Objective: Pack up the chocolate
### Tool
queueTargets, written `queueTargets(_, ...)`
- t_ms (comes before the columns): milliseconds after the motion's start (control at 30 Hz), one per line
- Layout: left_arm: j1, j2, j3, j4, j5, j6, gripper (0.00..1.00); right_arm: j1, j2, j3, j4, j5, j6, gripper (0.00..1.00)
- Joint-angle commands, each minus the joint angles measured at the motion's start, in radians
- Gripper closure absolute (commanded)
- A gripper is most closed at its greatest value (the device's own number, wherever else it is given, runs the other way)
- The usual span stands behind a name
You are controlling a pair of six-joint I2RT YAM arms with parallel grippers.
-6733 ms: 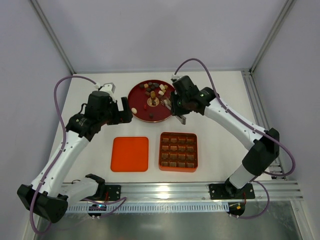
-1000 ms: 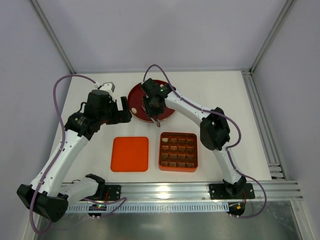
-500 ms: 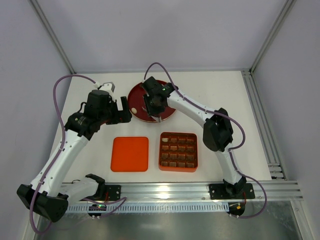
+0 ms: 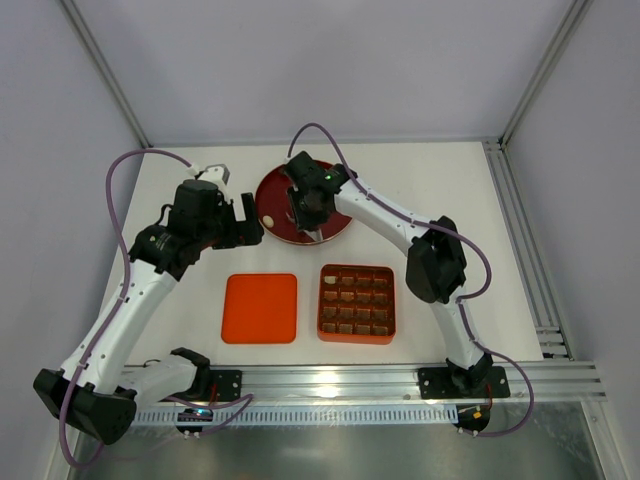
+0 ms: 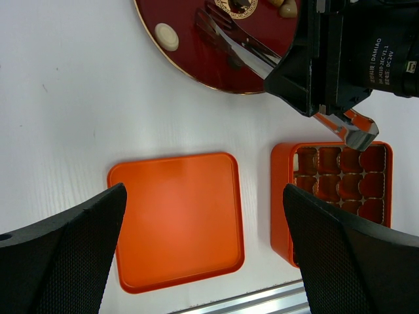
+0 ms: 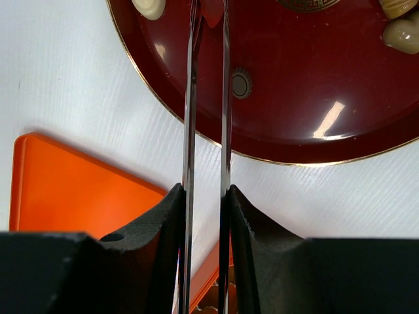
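Observation:
Most of the chocolate on the dark red plate [image 4: 272,195] is hidden under my right arm. One cream piece [image 4: 267,221] shows near the plate's left rim, also in the left wrist view [image 5: 167,36] and the right wrist view [image 6: 149,6]. More cream pieces [image 6: 399,33] lie at that view's upper right. My right gripper [image 4: 308,205] [image 6: 206,190] is shut on metal tweezers [image 6: 224,98] [image 5: 242,49]. Their tips reach over the plate, either side of a small reddish piece [image 6: 212,13]. My left gripper [image 4: 248,222] [image 5: 204,196] is open and empty beside the plate's left edge.
The flat orange lid [image 4: 260,308] [image 5: 175,219] lies in front of the plate. The orange gridded box [image 4: 357,303] [image 5: 340,190] sits to its right, with one cream piece in its back left cell. An aluminium rail [image 4: 400,380] runs along the near edge.
Since 6.7 s ago my right arm has swung left over the plate with the tweezers. In the last second it shifted only slightly. The left arm has not moved.

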Motion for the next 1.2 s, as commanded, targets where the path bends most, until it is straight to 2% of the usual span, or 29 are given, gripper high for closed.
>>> queueTargets(0,-0.001,-0.021,0.012,0.004,-0.002,-0.005,0.00,0.007,-0.028,0.057,-0.005,0.007,-0.004,0.68)
queueTargets(700,-0.001,-0.022,0.009,0.013,0.005,-0.010,0.00,0.005,-0.143,0.015,-0.018,0.046,-0.002,0.70)
queueTargets(900,-0.001,-0.019,0.008,0.020,0.010,-0.008,0.00,0.004,-0.216,-0.046,-0.021,0.052,0.006,0.70)
queueTargets(1167,-0.001,-0.015,0.003,0.033,0.022,-0.011,0.00,0.004,-0.403,-0.229,-0.005,0.049,0.032,0.69)
